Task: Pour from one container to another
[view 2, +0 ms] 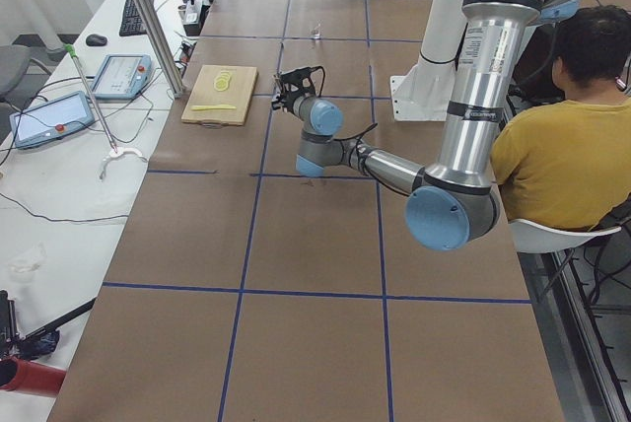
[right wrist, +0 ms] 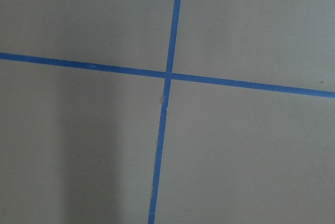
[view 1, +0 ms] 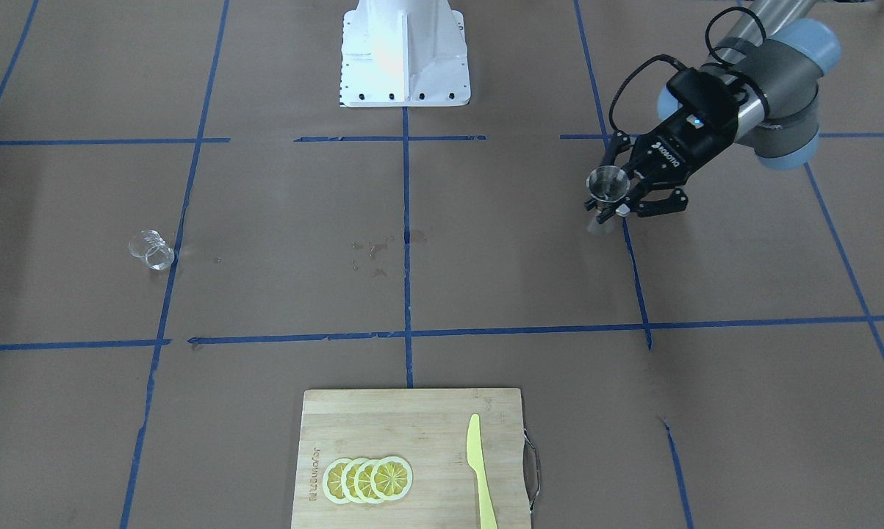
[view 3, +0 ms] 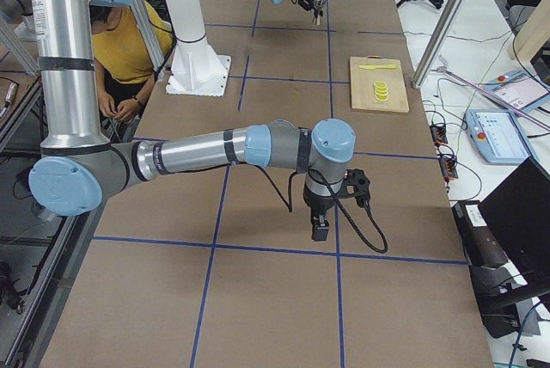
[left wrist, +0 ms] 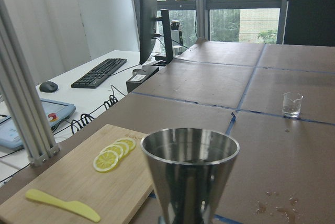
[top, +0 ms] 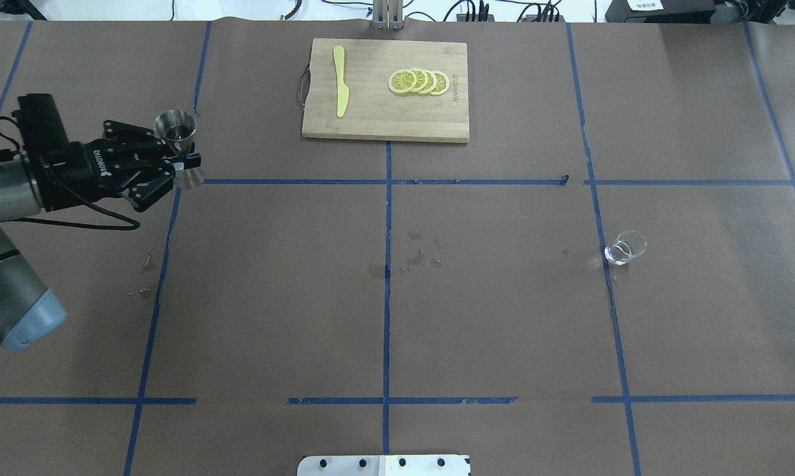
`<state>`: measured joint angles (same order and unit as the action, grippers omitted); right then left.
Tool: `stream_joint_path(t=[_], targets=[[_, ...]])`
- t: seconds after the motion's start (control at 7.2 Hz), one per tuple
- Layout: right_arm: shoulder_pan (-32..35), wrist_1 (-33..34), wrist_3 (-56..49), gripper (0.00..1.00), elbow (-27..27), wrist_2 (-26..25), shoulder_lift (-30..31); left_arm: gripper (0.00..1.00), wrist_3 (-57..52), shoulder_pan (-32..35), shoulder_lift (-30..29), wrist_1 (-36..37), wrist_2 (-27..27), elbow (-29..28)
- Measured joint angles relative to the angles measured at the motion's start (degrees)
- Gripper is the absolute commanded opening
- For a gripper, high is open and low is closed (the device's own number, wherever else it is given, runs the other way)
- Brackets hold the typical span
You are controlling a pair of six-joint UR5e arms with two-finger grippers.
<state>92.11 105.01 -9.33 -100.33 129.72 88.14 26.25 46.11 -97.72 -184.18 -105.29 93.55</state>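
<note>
The steel hourglass jigger [view 1: 608, 188] stands upright in my left gripper [view 1: 613, 203], which is shut on its narrow waist at the table's left side. The overhead view shows the same jigger [top: 176, 128] near a blue tape corner, and its open cup [left wrist: 189, 165] shows at the lower middle of the left wrist view. The small clear glass cup [view 1: 151, 250] stands alone far across the table on the right side [top: 625, 248], small in the left wrist view [left wrist: 292, 104]. My right gripper [view 3: 320, 229] shows only in the exterior right view, pointing down over bare paper; I cannot tell its state.
A bamboo cutting board [top: 371, 122] with lemon slices [top: 418, 81] and a yellow knife [top: 340, 89] lies at the far middle edge. Wet spots [top: 417, 254] mark the centre. The robot base [view 1: 405, 51] stands at the middle of the table's near edge, and a seated person [view 2: 552, 156] is beside it.
</note>
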Motion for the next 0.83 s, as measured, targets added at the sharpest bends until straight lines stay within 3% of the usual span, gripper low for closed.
stream_joint_path(t=[0.14, 0.56, 0.83], targets=[[0.00, -0.02, -0.02, 1.00, -0.03, 0.00, 0.14, 0.00, 4.44, 0.61, 4.01, -1.77, 3.04, 1.80], [0.00, -0.06, 0.00, 1.00, -0.04, 0.00, 0.37, 0.00, 20.46, 0.18, 10.94, -1.66, 22.09, 5.61], [0.00, -0.07, -0.04, 1.00, -0.07, 0.00, 0.50, 0.00, 24.71, -2.02, 13.56, 2.80, 33.45, 6.43]])
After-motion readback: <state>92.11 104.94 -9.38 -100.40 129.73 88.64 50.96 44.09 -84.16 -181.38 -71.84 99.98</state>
